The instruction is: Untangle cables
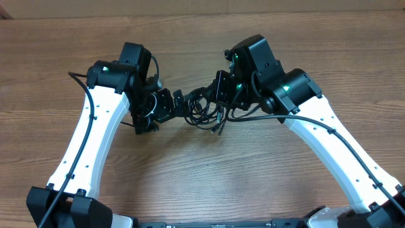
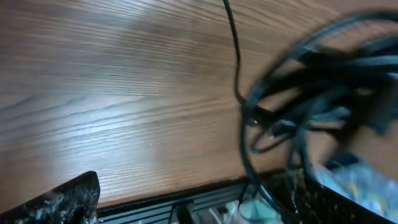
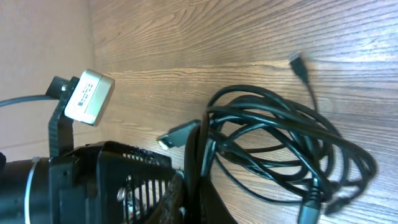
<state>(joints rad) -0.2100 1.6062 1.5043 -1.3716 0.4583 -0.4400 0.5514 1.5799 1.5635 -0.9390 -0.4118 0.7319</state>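
Note:
The cables (image 1: 202,113) are a bunch of thin black cords hanging in loose tangled loops above the wooden table between my two grippers. In the right wrist view the loops (image 3: 280,137) spread to the right, with one plug (image 3: 297,62) hanging free and another (image 3: 171,137) by my fingers. My right gripper (image 1: 214,95) (image 3: 200,155) is shut on strands at the bundle's edge. My left gripper (image 1: 177,102) (image 2: 205,193) is open with its fingers wide apart. The blurred cables (image 2: 311,93) lie close to its right finger.
The left arm's black gripper body and its grey wrist camera (image 3: 89,94) sit right next to my right fingers. The table (image 1: 202,177) is bare wood under the bundle. A thicker arm wire (image 1: 329,126) runs along the right arm.

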